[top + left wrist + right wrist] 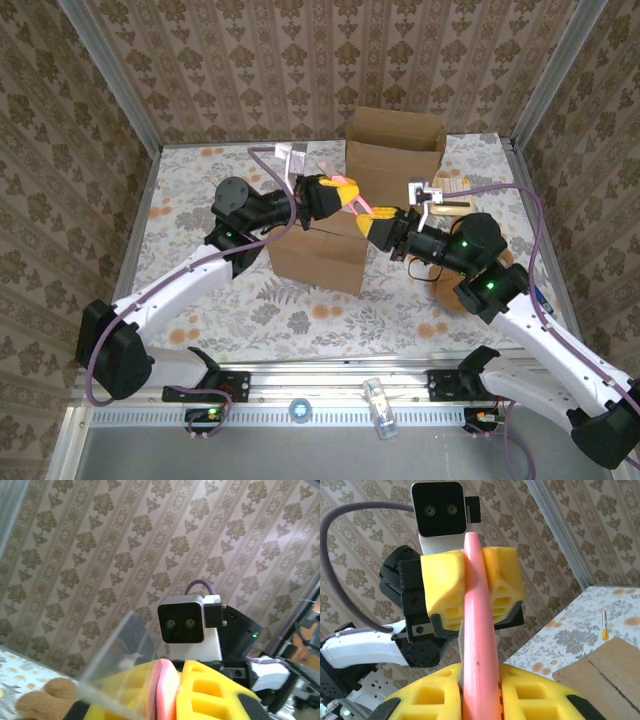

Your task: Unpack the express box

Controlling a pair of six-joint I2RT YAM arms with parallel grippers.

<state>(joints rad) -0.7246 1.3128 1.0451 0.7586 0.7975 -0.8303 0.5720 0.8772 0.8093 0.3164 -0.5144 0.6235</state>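
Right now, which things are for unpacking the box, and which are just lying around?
For the job: front cardboard box, pink strip, left gripper and right gripper both clamped on it.
Lying about: open box at the back, small clear bottle, brown fuzzy thing.

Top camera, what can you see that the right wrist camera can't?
From the top: the whole closed box, the open box behind it, and a little bottle at the near rail. From the right wrist: the face of the left arm's camera, close up, and a small yellow stick. Both: the left gripper and right gripper pinching one pink strip.
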